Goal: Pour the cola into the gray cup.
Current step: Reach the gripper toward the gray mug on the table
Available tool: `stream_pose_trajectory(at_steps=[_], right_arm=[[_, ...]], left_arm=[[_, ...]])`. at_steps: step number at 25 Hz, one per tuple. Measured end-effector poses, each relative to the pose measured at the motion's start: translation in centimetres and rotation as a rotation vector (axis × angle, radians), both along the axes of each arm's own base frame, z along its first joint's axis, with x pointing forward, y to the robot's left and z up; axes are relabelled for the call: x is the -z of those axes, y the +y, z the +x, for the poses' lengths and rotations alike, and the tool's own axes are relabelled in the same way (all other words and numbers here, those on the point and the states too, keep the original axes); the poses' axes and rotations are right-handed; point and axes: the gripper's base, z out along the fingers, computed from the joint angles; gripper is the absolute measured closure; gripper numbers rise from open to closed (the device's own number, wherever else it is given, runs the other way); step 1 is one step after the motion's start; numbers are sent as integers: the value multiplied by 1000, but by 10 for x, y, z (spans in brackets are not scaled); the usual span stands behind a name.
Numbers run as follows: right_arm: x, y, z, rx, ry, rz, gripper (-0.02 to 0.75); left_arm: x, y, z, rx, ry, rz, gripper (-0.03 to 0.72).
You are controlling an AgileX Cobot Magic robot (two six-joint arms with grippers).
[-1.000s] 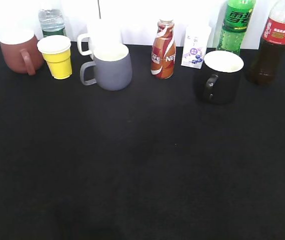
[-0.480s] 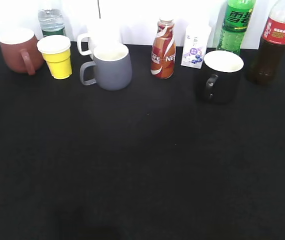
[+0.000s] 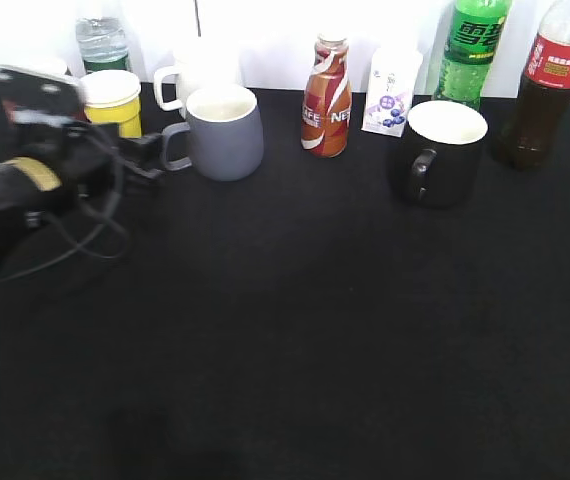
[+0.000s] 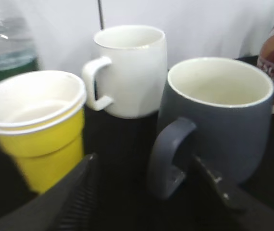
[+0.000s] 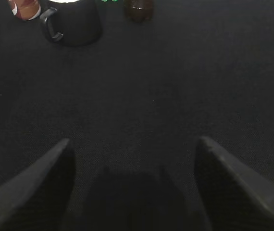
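Partly open left claw [image 4: 146, 192] astride gray cup [image 4: 218, 115] handle, beside yellow cup [image 4: 41, 125].

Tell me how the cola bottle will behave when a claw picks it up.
The cola bottle is tall and narrow, so it could tip if nudged high. It looks over half full, so probably fairly heavy, with liquid sloshing. Its clear plastic wall likely flexes under a squeeze and may be slippery.

Left arm in from the left edge; right arm seen only by its wrist camera.

Left gripper [image 3: 150, 155] low, reaching rightward, jaws partly open. Right gripper [image 5: 134, 159] spread wide, fingers dark and blurred, apparently hanging above the table.
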Motion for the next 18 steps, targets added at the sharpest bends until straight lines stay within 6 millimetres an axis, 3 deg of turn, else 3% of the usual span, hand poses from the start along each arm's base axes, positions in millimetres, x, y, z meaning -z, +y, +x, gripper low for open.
stream_pose_trajectory(at_steps=[2,4,11,13,15,18], right_arm=[[0,0,0,0,0,0,153],[0,0,0,0,0,0,153],[0,0,0,0,0,0,153],[0,0,0,0,0,0,153],[0,0,0,0,0,0,153],[0,0,0,0,0,0,153]], left_arm=[[11,-4,10,7,16,11,267],[21,-8,21,-1,29,11,330],[35,-20,71,-104,15,-61,482],[38,-25,81,-93,-1,-62,494],[41,-26,84,-95,-1,-61,576],[40,-27,84,-85,-26,-58,586]])
